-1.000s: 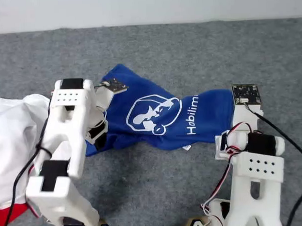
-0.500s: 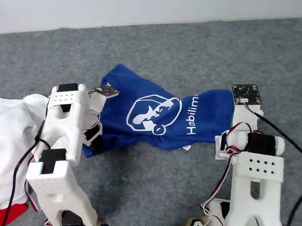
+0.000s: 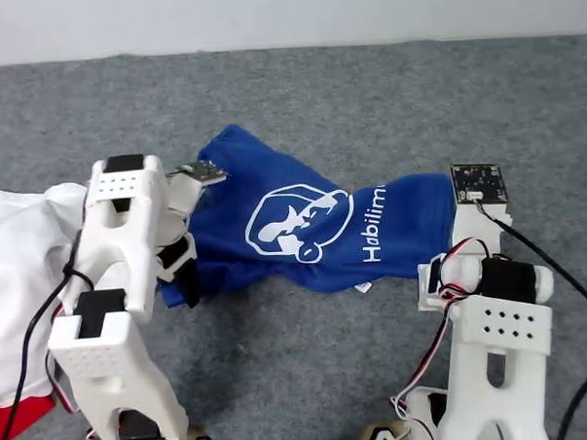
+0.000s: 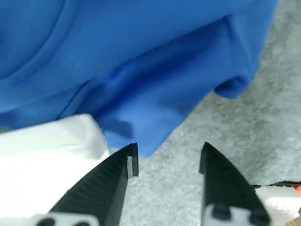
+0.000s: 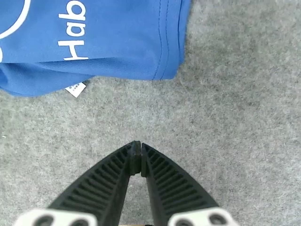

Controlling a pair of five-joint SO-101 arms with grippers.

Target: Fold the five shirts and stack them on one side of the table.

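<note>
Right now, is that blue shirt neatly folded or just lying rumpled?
Rumpled, not neatly folded. The blue shirt lies bunched and skewed on the grey table, its edges uneven and a small label poking out underneath.

left arm (image 3: 119, 249) jaws spread apart; right arm (image 3: 495, 320) jaws pressed together

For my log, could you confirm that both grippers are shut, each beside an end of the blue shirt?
Only the right gripper is shut; the left gripper is open, as the left wrist view shows. Each is beside an end of the blue shirt.
</note>
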